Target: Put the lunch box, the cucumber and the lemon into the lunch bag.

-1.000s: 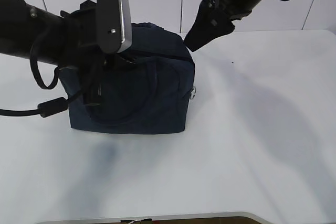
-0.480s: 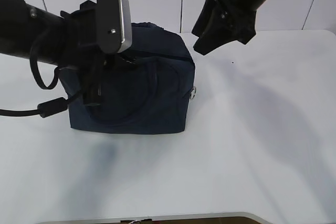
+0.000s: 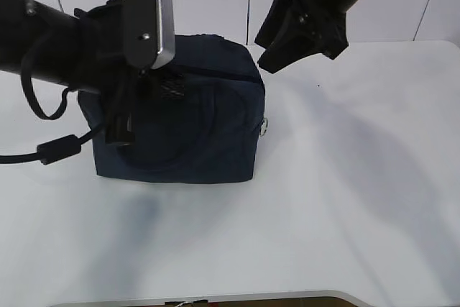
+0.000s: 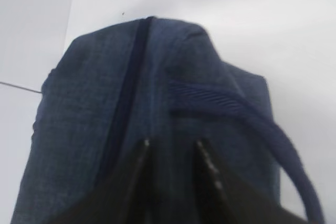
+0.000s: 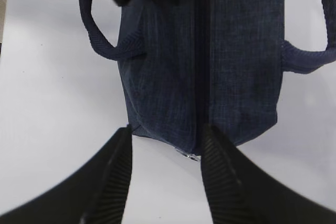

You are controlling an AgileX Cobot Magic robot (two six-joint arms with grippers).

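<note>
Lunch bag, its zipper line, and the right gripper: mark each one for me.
lunch bag (image 3: 208, 141): exterior view, on the front fabric panel.
zipper line (image 5: 200, 56): right wrist view, on the dark seam along the bag's top.
right gripper (image 5: 167, 174): right wrist view, midway between the two open fingers.

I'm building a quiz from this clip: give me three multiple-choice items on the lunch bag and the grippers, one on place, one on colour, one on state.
1. Where is the right gripper?
A. above the lunch bag's right end
B. flat on the table
C. inside the bag

2. What colour is the bag?
A. red
B. dark navy
C. yellow

3. How does the zipper along the bag's top look?
A. wide open
B. missing
C. closed along the part seen

Key:
1 A, the exterior view shows it raised beside the bag's upper right corner.
2 B, every view shows dark blue fabric.
3 C, both wrist views show one unbroken seam.
</note>
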